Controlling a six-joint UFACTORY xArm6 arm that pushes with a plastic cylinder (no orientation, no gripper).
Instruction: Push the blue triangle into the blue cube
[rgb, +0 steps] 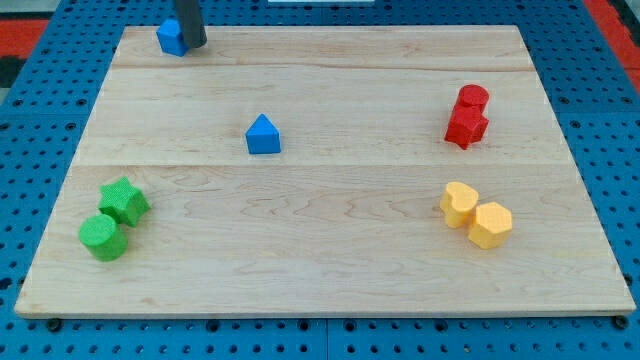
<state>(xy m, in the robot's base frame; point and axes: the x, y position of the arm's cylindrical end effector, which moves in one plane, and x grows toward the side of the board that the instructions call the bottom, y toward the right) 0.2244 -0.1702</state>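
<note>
Half-hidden blue cube, my tip touching

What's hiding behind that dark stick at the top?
The blue cube sits at the view's top left, and my tip stands against its right side, covering that edge. Whatever part lies behind the rod cannot be seen. The blue triangle lies apart, lower down.

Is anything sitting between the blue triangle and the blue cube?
No. In the camera view, only bare wood lies between the blue triangle and the blue cube.
</note>
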